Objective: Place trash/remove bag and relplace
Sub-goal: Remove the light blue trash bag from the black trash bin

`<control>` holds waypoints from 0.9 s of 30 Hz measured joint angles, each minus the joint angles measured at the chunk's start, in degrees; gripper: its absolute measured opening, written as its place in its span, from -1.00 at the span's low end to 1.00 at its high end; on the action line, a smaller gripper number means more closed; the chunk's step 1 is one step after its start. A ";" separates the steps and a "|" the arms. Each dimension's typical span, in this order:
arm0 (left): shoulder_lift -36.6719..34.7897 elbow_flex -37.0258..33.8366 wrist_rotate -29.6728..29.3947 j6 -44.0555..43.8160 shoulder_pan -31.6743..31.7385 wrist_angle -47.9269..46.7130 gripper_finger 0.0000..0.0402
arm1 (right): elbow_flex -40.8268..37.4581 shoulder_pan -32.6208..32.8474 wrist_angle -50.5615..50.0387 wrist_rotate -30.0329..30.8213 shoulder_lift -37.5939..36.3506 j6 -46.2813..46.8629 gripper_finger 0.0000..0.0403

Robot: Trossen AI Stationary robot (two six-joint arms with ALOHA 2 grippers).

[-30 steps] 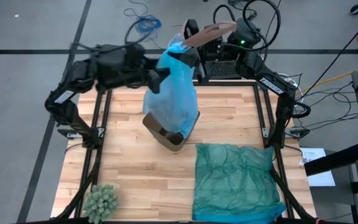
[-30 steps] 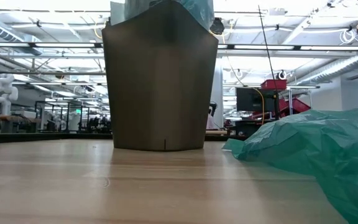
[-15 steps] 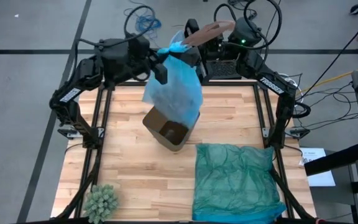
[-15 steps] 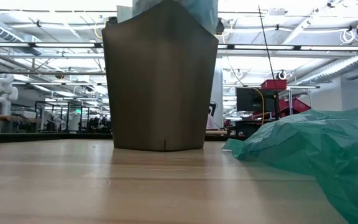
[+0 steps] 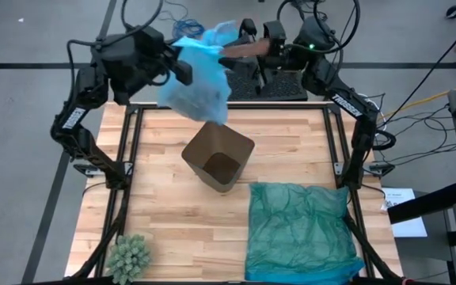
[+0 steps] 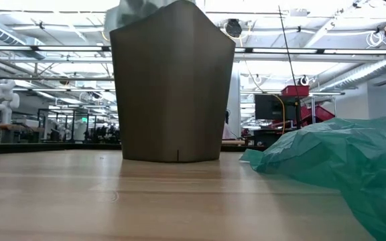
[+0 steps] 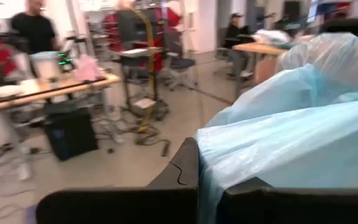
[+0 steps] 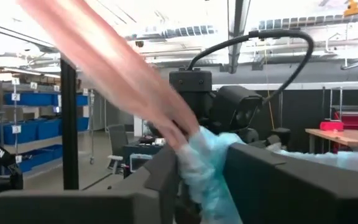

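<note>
The light blue bag hangs in the air above the table's far left, clear of the brown bin, which stands open on the table. My left gripper is shut on the bag. My right gripper stands open at the bag's far, upper end, with blue plastic between its fingers. A strip of pink plastic sticks out at that same end. A tip of the bag shows over the bin's rim. The trash is hidden. My left gripper pinches bunched plastic of the bag's upper part between its two fingers. The fingers lie about level and come from the table's left. The bag hangs slack beside and below them, lifted clear of the bin. My right gripper has the bag's top end between its spread fingers; whether they touch it, I cannot tell.
A darker teal-green bag lies spread over the near right of the table. A green spiky ball sits at the near left corner. Bare wood lies between them, near the bin.
My left gripper has taken hold of the bag, rolled, and gone up and toward the table's far left. The bag, which stood in the bin, has been pulled out and swung far-left, clear of it. The bin has stayed put.
</note>
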 joint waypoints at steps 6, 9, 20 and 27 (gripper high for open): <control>-0.45 0.00 0.00 -0.44 4.59 -7.57 -1.00 | 0.09 -1.80 0.07 2.78 -0.08 0.79 -0.24; -0.39 -0.20 1.26 -0.57 6.80 -9.98 -1.00 | 0.09 -2.67 0.23 3.89 -0.11 0.74 -0.15; -0.39 -0.22 1.57 -11.21 16.57 -25.48 -1.00 | 0.09 -6.13 -0.08 6.22 -0.11 -1.53 -0.03; -0.40 -0.81 1.72 -15.19 21.34 -30.64 -1.00 | 0.09 -8.10 -0.09 6.17 -0.31 -2.86 -0.02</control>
